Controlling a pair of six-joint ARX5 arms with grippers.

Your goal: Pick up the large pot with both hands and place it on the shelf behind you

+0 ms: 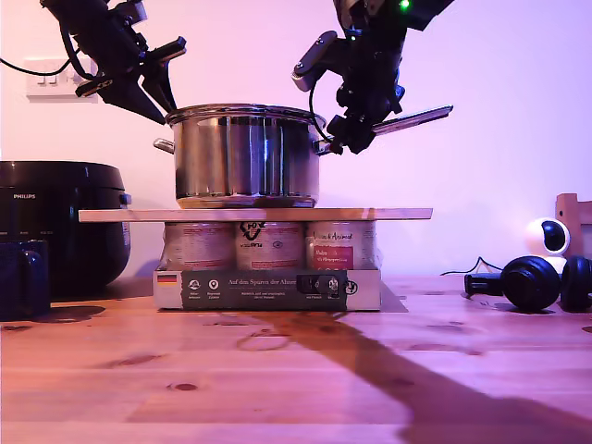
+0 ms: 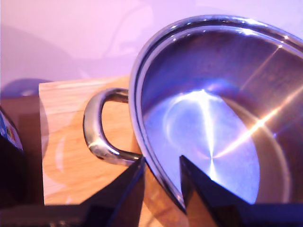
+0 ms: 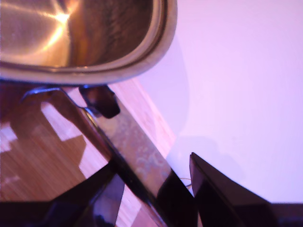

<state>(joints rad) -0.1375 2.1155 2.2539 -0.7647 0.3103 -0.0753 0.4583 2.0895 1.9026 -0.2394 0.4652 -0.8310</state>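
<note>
The large pot (image 1: 245, 153) stands upright on the shelf (image 1: 388, 214), a pale board resting on a pack of tins (image 1: 268, 268). At the exterior view's left, my first gripper (image 1: 168, 113) is at the pot's rim above the loop handle (image 1: 164, 145). In its wrist view the first gripper (image 2: 161, 182) is open, its jaws straddling the rim of the pot (image 2: 208, 127) beside the loop handle (image 2: 97, 137). At the exterior view's right, my second gripper (image 1: 356, 139) sits around the long handle (image 1: 421, 117). It (image 3: 151, 163) is open, with the long handle (image 3: 137, 151) loose between its jaws.
A black Philips cooker (image 1: 55, 222) and a dark blue mug (image 1: 23, 277) stand at the exterior view's left. Black headphones (image 1: 536, 282) and a small white camera (image 1: 552, 236) are at its right. The wooden tabletop (image 1: 277, 370) stretches in front. A wall socket (image 1: 46, 79) is behind.
</note>
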